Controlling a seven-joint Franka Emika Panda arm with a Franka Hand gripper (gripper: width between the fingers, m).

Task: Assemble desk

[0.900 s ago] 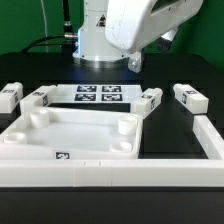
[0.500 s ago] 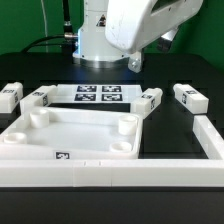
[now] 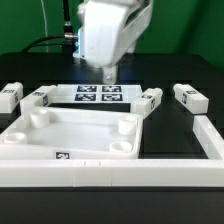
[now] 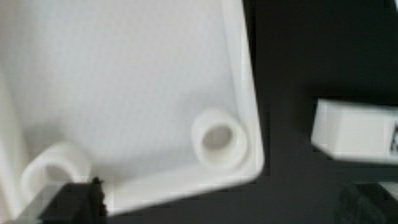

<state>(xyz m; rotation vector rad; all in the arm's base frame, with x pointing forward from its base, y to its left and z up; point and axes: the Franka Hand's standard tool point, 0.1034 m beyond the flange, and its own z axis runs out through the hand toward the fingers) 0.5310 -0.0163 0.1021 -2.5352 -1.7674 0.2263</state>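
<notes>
The desk panel [image 3: 80, 132] is a large white tray with a raised rim and round corner sockets, lying flat in front of the arm. Behind it lie several small white tag-marked legs: two at the exterior view's left [image 3: 10, 96] [image 3: 38, 98] and two at its right [image 3: 150, 100] [image 3: 190, 98]. My gripper [image 3: 109, 74] hangs above the panel's far edge, touching nothing. The wrist view looks down on a panel corner [image 4: 125, 90] with a socket [image 4: 219, 138] and one leg [image 4: 356, 128] beside it. The gripper [image 4: 222, 205] is open, its dark fingertips [image 4: 71, 200] wide apart with nothing held between them.
The marker board [image 3: 100, 94] lies flat behind the panel. A long white L-shaped border rail [image 3: 130, 172] runs along the front and up the exterior view's right side [image 3: 212, 142]. The robot's base and cables stand at the back.
The hand has swung toward the exterior view's left and turned. It now hangs nearer the middle, over the marker board and the panel's far edge. The parts have not moved.
</notes>
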